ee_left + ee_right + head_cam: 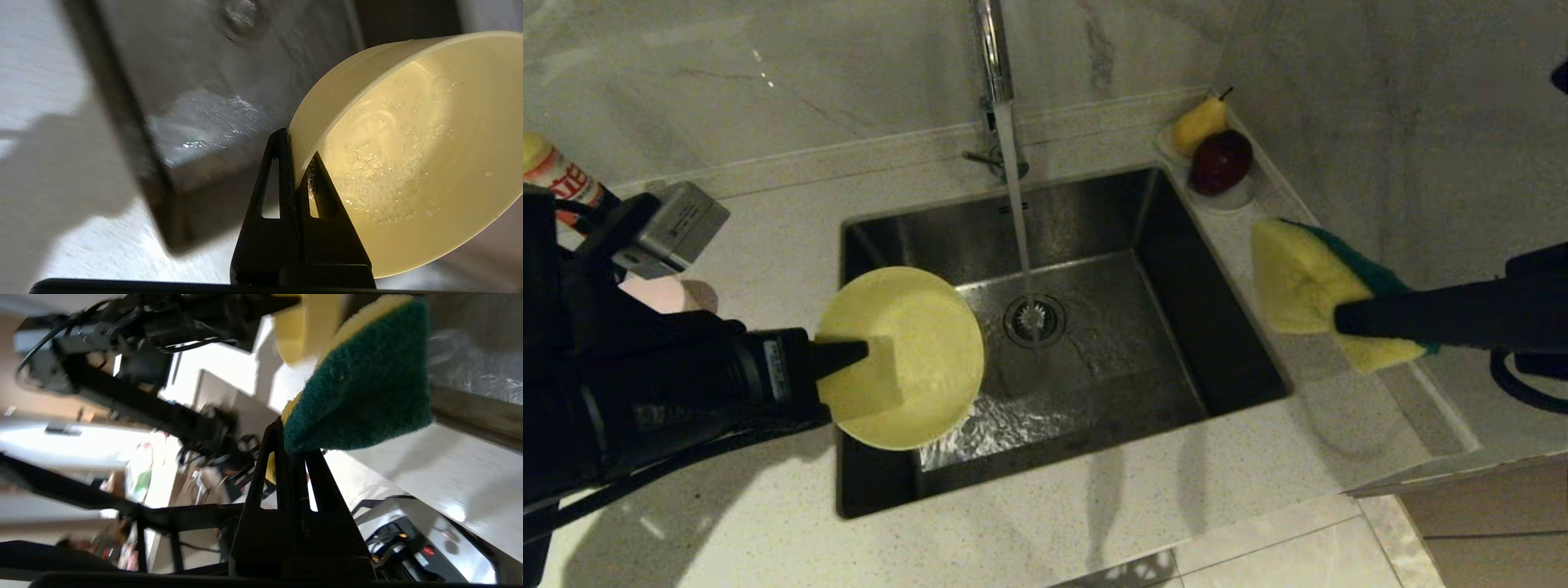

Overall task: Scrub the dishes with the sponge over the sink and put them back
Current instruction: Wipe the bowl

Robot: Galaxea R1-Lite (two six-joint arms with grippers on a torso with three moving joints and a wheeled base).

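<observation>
The yellow bowl point(923, 359) hangs over the left side of the sink point(1094, 212), tipped so its inside faces the head camera. My left gripper point(862, 353) is shut on its rim. In the left wrist view the fingers point(282, 163) pinch the wall of the wet bowl point(408, 143) above the basin point(212, 81). My right gripper point(1343, 318) is shut on the sponge point(1298, 278), which it holds above the counter to the right of the sink. The sponge's green side point(363, 384) shows in the right wrist view. A pink bowl point(670, 294) sits on the left counter, partly hidden by my left arm.
Water runs from the chrome tap point(995, 57) onto the drain strainer point(1035, 320). A white saucer point(1232, 200) with a pear point(1199, 122) and a dark red apple point(1221, 162) stands at the back right corner. A bottle point(556, 175) stands at the far left.
</observation>
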